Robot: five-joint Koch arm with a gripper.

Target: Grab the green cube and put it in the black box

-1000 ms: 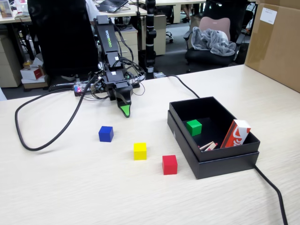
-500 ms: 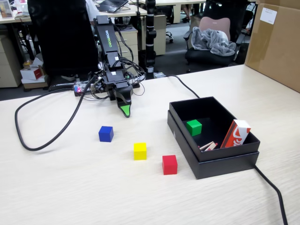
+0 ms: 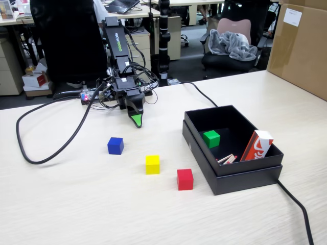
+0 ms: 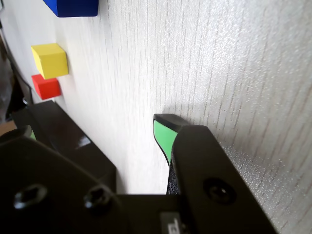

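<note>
A pale wood-grain table (image 3: 76,204) fills the foreground of an office, with chairs and a brown carton (image 3: 301,46) behind; only the fixed view shows the green cube (image 3: 211,138) sitting inside the matte black box (image 3: 240,178), beside a red-and-white packet (image 3: 257,145). The arm is folded low, its gripper (image 3: 136,120) pointing down with the green tip touching the table; I cannot tell whether the jaws are apart. The wrist view shows that tip on the grain, and blue (image 4: 73,7), yellow (image 4: 49,60) and red (image 4: 46,86) cubes.

Green-tipped end effector (image 4: 163,127) over pale wood table (image 4: 219,73), blue cube (image 4: 73,7), yellow cube (image 4: 49,60), red cube (image 4: 46,86) beyond
</note>
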